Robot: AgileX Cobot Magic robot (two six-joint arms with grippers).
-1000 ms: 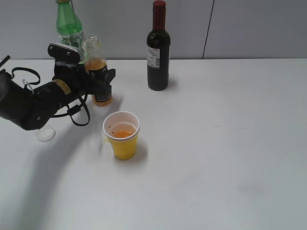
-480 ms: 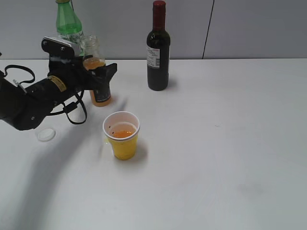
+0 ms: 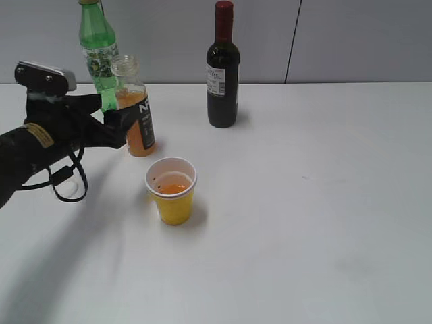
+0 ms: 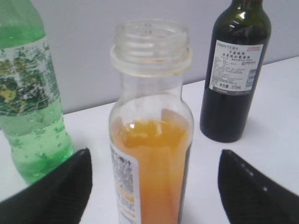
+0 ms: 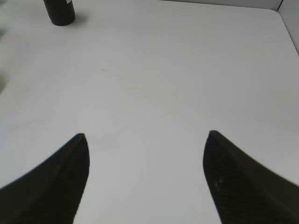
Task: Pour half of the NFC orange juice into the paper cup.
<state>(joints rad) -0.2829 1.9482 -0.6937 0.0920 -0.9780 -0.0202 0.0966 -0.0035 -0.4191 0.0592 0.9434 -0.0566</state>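
The NFC orange juice stands upright and uncapped on the white table, more than half full. In the left wrist view the NFC orange juice sits between my finger tips with a gap on each side. My left gripper is open, just left of the bottle and not touching it; it also shows in the left wrist view. The yellow paper cup stands in front of the bottle and holds some orange juice. My right gripper is open and empty over bare table.
A green plastic bottle stands behind the juice, close to my left arm, and shows in the left wrist view. A dark wine bottle stands at the back centre and shows in the wrist views.
My left gripper has opened, let go of the juice bottle and drawn back to the left. The bottle stays standing on the table. The cup has not moved.
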